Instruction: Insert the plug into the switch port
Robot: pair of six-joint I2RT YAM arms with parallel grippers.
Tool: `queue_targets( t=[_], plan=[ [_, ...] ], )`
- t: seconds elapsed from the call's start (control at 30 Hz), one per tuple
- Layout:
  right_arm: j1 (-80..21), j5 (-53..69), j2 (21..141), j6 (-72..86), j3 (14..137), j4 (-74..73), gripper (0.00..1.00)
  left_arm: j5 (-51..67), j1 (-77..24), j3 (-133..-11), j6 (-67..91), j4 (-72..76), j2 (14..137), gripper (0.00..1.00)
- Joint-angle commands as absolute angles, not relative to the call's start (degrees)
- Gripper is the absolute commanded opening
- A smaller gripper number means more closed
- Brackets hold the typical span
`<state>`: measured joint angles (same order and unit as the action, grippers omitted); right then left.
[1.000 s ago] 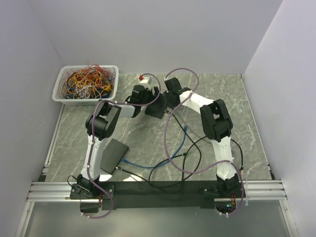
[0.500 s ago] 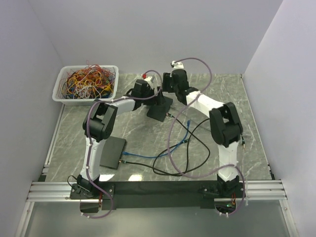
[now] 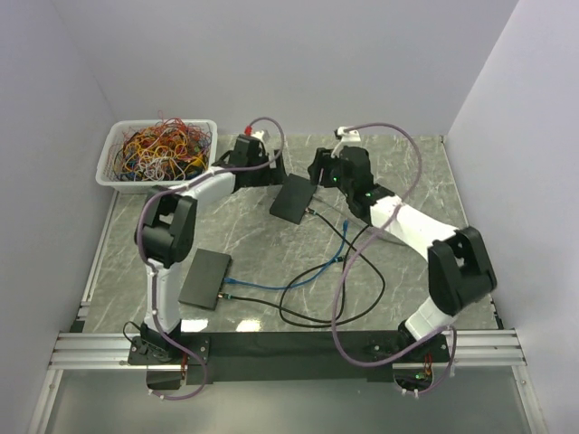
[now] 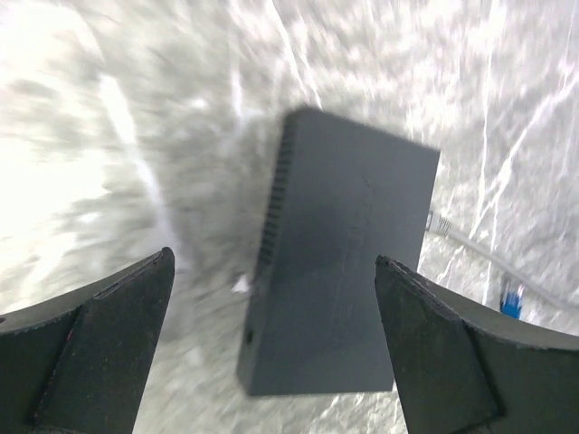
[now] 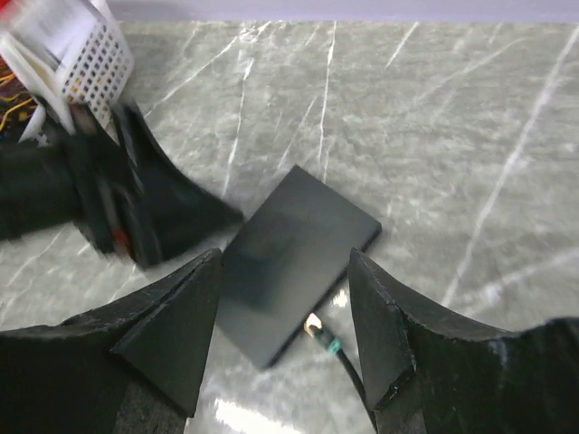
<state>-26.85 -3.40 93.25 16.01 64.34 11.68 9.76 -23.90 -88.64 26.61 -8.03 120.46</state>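
Switch (image 3: 293, 197), a flat black box, lay on the grey marbled table (image 3: 425, 181) toward the far centre, set diagonally to the table edges. Left gripper (image 4: 271, 262) was held near its far-left side with jaws spread wide and nothing between them. The left wrist view, partly blurred, showed the switch framed between both fingers (image 4: 99, 344) with no contact observed. Right gripper (image 5: 285, 258) was part open and empty, held near the far-right side of the switch and looking down on it. Plug (image 5: 319, 334), on the end of a black cable (image 5: 346, 371), lay at the right edge of the switch, pointing into that edge. Whether it was seated in a port could not be determined from any view. Neither gripper touched the plug. Black cable looped across the near half of the table. Blue cable (image 3: 262, 286) ran from mid-table to a second black box (image 3: 205, 278) lying by the left arm's lower link, its end just beside that box; its other end lay loose near the switch. White basket (image 3: 158, 154) full of tangled coloured wires stood at the far left corner, well apart from the switch.
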Motion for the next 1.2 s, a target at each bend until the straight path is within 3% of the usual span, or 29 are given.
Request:
queue_targets(
  t=[0.0,0.2,0.47,0.8,1.17],
  plan=[
    [-27.77,-3.61,83.97,16.26,61.01,11.87,0.65,3.35,-23.2,-90.53,25.14,-9.49,112.86,0.98],
    [-31.63,2.63,76.47,15.56,55.37,7.22,0.65,0.36,-23.2,-83.6,26.88,-9.05,100.83,0.97],
    [-41.39,8.35,79.37,15.11,55.55,-0.78,0.63,-5.35,-28.03,-60.05,32.43,-8.26,78.68,0.95],
    [-46.3,4.67,83.06,18.02,56.51,-8.69,0.61,-9.14,-34.98,-37.72,39.55,-10.1,56.71,0.93],
    [-50.27,-6.76,74.97,21.62,48.69,-9.75,0.62,-11.43,-35.6,-29.62,43.86,-13.8,50.98,0.92]
  ],
)
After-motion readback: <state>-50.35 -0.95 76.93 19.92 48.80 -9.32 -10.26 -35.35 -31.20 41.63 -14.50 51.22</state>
